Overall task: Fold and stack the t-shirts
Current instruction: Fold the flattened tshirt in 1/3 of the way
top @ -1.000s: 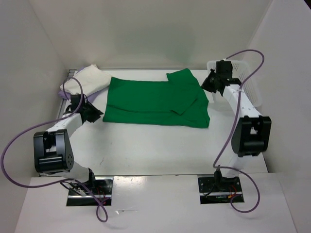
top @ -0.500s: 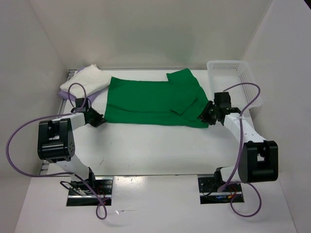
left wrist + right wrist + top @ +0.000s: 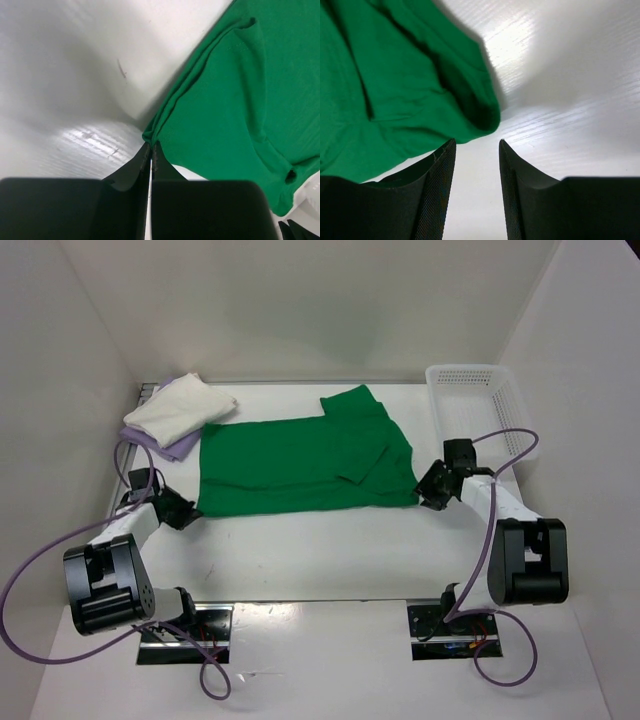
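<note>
Green t-shirt (image 3: 225, 100): the left wrist cam shows the left gripper (image 3: 151, 146) clamped tight on its near-left corner. Right gripper (image 3: 477, 142) hangs open, holding nothing, with the near-right corner just past its tips. Overhead the shirt sits mid-table, long axis left-right, a sleeve poking out far right. White t-shirt (image 3: 180, 408) sits on the lavender t-shirt (image 3: 168, 443), far left.

White bench (image 3: 320, 550), smooth surface, one small dark scuff mark (image 3: 121, 69). Plain white walls (image 3: 330, 310) close it in at rear and both sides. Soft glare patches on the bench top.
</note>
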### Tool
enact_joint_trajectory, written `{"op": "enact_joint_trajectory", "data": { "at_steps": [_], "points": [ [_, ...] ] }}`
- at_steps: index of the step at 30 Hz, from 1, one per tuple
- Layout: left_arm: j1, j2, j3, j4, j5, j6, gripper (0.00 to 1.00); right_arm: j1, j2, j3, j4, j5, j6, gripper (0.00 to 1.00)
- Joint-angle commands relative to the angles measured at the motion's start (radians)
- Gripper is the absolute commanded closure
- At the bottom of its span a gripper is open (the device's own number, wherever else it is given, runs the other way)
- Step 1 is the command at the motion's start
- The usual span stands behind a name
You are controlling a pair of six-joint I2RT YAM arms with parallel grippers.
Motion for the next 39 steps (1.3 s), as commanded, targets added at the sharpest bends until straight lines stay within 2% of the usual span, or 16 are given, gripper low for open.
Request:
{"op": "enact_joint_trajectory", "data": {
  "at_steps": [1,5,9,11,12,14,18,23,28,30,31,32,33,36,39],
  "points": [
    [0.015,-0.031,-0.016,-0.031,0.007,0.048,1.0,-0.001,0.023,-0.031,0.025,0.034,0.031,0.54],
    [0.015,-0.007,-0.016,0.004,0.025,0.038,0.99,-0.001,0.102,-0.021,0.064,0.019,0.031,0.54],
    [0.015,0.003,-0.016,0.024,0.045,0.029,0.99,-0.001,0.157,-0.021,0.113,0.003,0.046,0.65],
    [0.015,0.003,-0.016,0.024,0.045,0.029,1.0,-0.001,0.187,-0.008,0.127,0.031,0.07,0.74],
    [0.015,0.003,-0.016,0.015,0.045,0.029,1.0,-0.001,0.197,-0.008,0.127,0.063,0.081,0.88],
    [0.015,-0.006,-0.007,-0.008,0.015,0.04,1.0,-0.021,0.21,0.004,0.127,0.073,0.109,1.0],
    [0.039,-0.06,0.003,-0.077,-0.03,0.051,1.0,-0.073,0.1,-0.043,0.061,0.047,0.143,1.0],
    [0.048,-0.072,0.012,-0.151,0.016,0.04,1.0,-0.152,-0.224,-0.154,-0.066,-0.013,0.223,1.0],
    [0.048,-0.112,0.026,-0.272,0.062,-0.023,1.0,-0.136,-0.316,-0.166,-0.214,-0.053,0.291,1.0],
    [0.048,-0.144,0.003,-0.293,0.086,-0.044,1.0,-0.126,-0.329,-0.166,-0.214,-0.044,0.302,0.75],
    [0.048,-0.154,0.003,-0.294,0.106,-0.055,0.95,-0.126,-0.329,-0.157,-0.214,-0.044,0.302,0.65],
    [0.048,-0.163,-0.011,-0.294,0.106,-0.055,0.75,-0.126,-0.329,-0.145,-0.223,-0.044,0.288,0.47],
    [0.048,-0.181,-0.011,-0.303,0.106,-0.055,0.64,-0.126,-0.342,-0.145,-0.223,-0.044,0.288,0.42],
    [0.048,-0.192,0.045,-0.333,0.074,-0.029,0.26,-0.126,-0.342,-0.081,-0.232,-0.032,0.244,0.38],
    [0.048,-0.181,0.136,-0.353,0.002,0.014,0.13,-0.107,-0.318,0.03,-0.208,-0.032,0.189,0.38]
  ]
}}
